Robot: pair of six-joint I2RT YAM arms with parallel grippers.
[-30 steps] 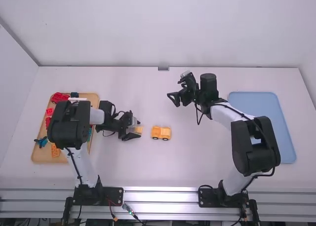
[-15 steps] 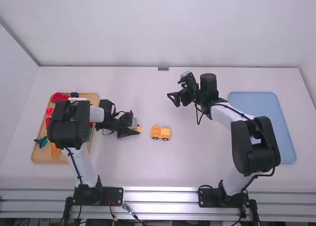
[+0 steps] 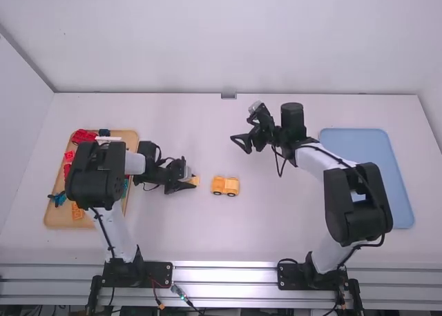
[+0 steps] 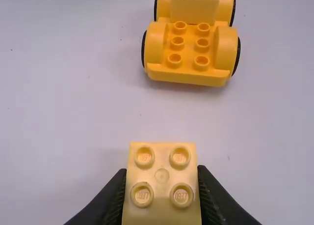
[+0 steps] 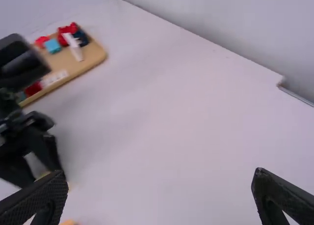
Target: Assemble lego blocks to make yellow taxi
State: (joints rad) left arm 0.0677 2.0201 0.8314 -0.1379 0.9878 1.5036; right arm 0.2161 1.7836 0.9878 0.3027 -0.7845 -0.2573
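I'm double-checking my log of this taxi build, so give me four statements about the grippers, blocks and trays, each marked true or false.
1. The left gripper grips a pale yellow block. True.
2. That block is attached to the wheeled yellow base. False: they are apart.
3. The base stands between the wooden tray and the blue tray. True.
4. The right gripper is closed. False: its fingers are spread.

The white table is backed by a pale wall — and bordered at its near side by metal rails.
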